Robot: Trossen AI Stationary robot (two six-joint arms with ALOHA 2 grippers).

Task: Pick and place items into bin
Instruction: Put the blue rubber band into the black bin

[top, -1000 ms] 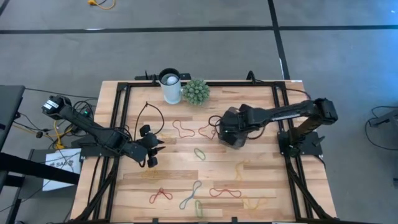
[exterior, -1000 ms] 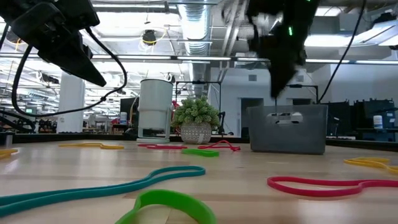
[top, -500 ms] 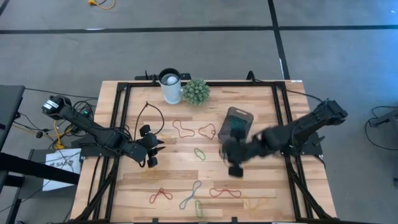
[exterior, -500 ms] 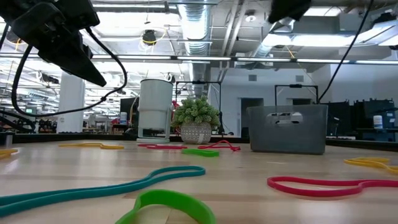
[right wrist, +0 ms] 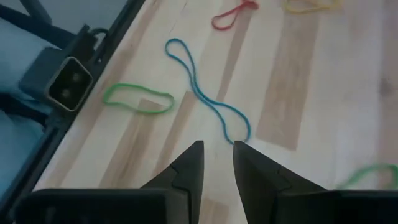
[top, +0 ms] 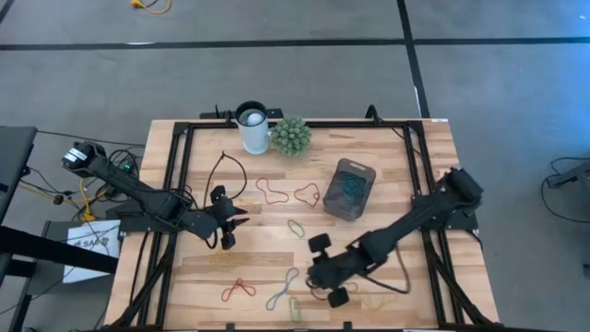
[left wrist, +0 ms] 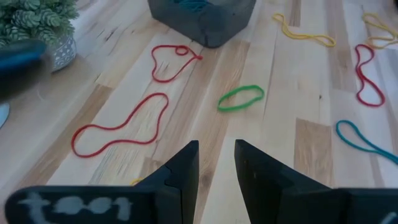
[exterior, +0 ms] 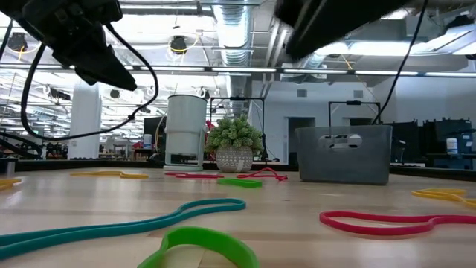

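While my right gripper (top: 324, 269) hangs over the table's near edge, fingers nearly together and empty, the blue rubber band (right wrist: 208, 102) lies just ahead of the tips. I should spread, straddle one strand, and press flat before pinching. The bin (top: 349, 189) sits well behind. My left gripper (top: 224, 220) waits, fingers barely apart.

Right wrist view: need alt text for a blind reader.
The right end effector, fingers slightly apart and empty, hovers over the wooden table near one end of a long blue rubber band. A green band lies beside it, a red one farther off.
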